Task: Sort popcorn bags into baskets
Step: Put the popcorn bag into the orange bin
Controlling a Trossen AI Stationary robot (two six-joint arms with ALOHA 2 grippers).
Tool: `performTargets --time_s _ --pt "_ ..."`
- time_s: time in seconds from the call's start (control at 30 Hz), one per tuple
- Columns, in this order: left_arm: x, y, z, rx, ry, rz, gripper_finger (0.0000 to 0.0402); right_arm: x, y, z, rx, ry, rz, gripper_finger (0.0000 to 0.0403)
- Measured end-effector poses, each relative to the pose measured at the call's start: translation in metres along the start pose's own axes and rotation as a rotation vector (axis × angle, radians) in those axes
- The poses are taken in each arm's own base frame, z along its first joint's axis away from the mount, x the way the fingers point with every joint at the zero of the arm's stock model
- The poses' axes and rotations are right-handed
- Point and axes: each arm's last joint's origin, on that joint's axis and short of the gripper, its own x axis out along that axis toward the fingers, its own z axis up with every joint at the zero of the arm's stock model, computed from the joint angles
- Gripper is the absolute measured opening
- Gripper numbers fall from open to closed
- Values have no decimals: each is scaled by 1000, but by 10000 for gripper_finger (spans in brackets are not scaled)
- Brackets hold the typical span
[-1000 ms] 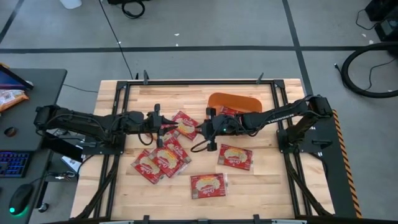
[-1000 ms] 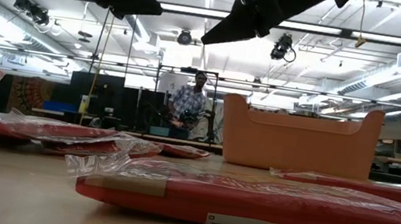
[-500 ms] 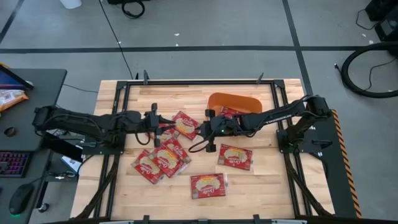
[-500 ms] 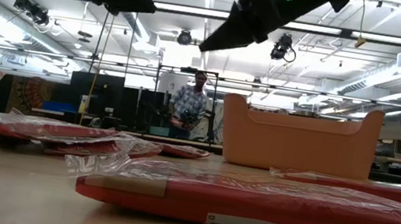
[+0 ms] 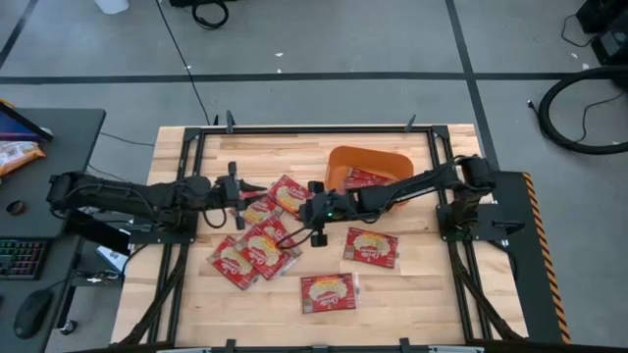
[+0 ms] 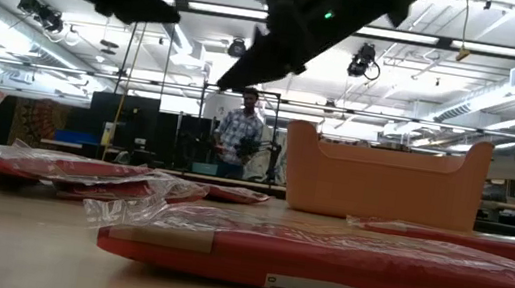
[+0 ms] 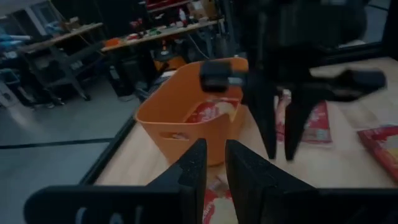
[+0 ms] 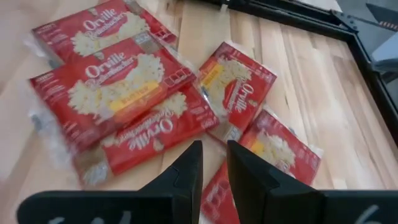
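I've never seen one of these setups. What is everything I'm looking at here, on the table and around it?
popcorn bags: at least six, red, loose on the table, most in an overlapping cluster at left centre
popcorn bag in tub: at least one, red
tub: one, orange, far side of the table
table: one, pale wood, black frame
keyboard: one, dark, on the side desk
person: one, plaid shirt, in the room behind
left gripper: dark, above the cluster
right gripper: dark, above the cluster's right edge
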Motion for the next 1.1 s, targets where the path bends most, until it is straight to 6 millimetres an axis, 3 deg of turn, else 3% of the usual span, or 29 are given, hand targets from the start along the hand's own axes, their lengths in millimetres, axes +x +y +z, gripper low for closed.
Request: performTargets --time_s 0.33,0.5,0.8,1.1 --pt "-31 10 0 -11 -17 -17 64 40 3 21 -29 118 -39 122" --pt "-38 9 -12 -13 -21 -12 64 65 -1 27 -30 195 -43 163" --pt "-45 11 -25 -72 -58 32 64 97 -11 -1 -46 353 -96 219" --pt "-44 10 -24 -221 -58 29 64 108 -17 -23 -72 462 -110 215"
